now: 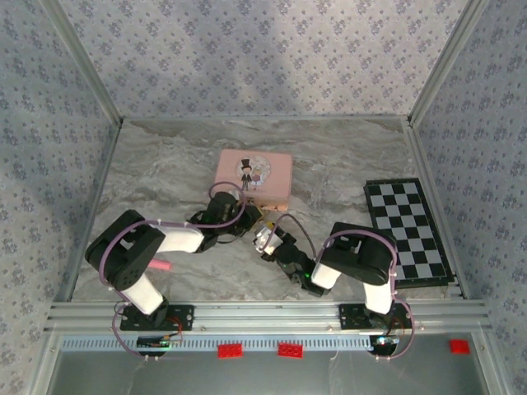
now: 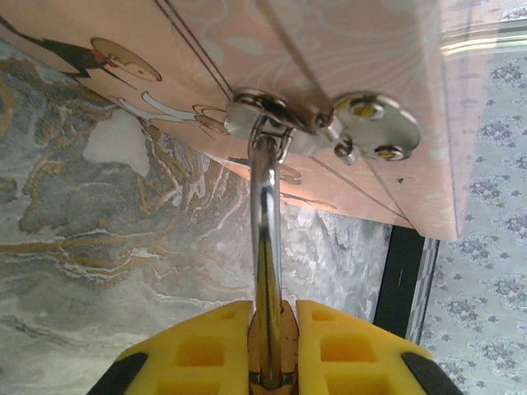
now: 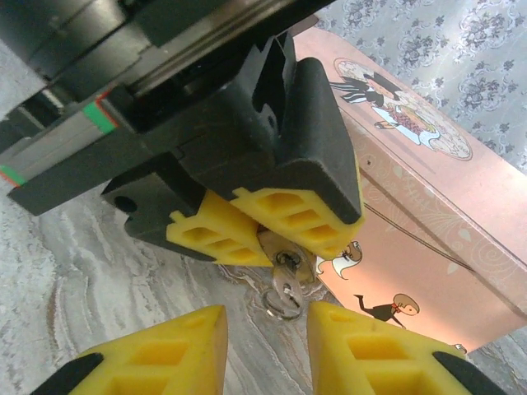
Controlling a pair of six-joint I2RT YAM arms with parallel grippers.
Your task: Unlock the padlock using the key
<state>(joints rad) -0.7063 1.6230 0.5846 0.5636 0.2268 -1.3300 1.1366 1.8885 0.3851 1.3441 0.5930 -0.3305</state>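
Note:
My left gripper (image 2: 273, 311) is shut on the small brass padlock (image 2: 272, 350). Its thin metal shackle (image 2: 265, 239) runs up into the silver clasp (image 2: 268, 111) of the pink picture-lidded box (image 1: 253, 177). In the right wrist view the left gripper (image 3: 276, 239) holds the padlock (image 3: 290, 247) against the box front, and a silver key (image 3: 286, 288) with a small ring hangs from the keyhole. My right gripper (image 3: 268, 337) is open just below. One yellow finger (image 3: 173, 350) stands on each side of the key, clear of it. Both grippers meet in front of the box in the top view.
A black-and-white chessboard (image 1: 408, 230) lies to the right of the box, its dark edge (image 2: 401, 280) also in the left wrist view. A small pink object (image 1: 160, 265) lies by the left arm. Patterned walls close in the marbled table (image 1: 165, 164).

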